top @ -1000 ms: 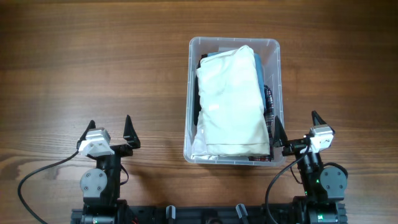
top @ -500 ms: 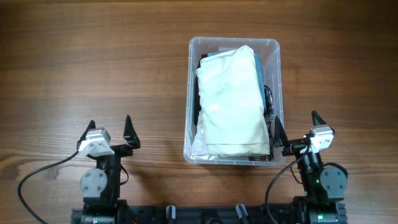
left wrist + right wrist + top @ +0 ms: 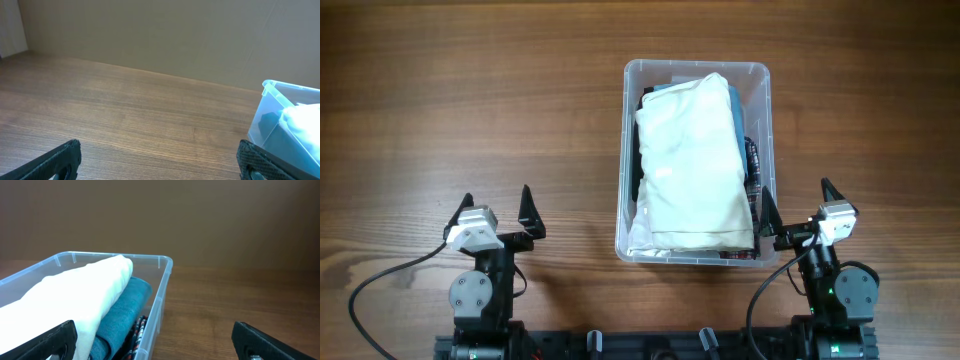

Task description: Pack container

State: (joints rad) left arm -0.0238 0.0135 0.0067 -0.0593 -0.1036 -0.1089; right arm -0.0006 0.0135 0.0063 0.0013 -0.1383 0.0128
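Observation:
The clear plastic container [image 3: 695,68] stands on the wooden table, right of centre. It holds a folded white cloth [image 3: 692,165] on top of a teal cloth [image 3: 732,100] and a dark patterned cloth [image 3: 753,165] along its right wall. My left gripper [image 3: 498,203] is open and empty at the front left, away from the container. My right gripper [image 3: 798,198] is open and empty just right of the container's front right corner. The container's corner shows in the left wrist view [image 3: 272,92]. In the right wrist view its rim [image 3: 162,282], white cloth [image 3: 75,292] and teal cloth [image 3: 122,312] show.
Bare wooden tabletop [image 3: 470,100] spreads left of and behind the container. A black cable [image 3: 380,280] loops at the front left by the arm base. A plain wall [image 3: 150,35] backs the table.

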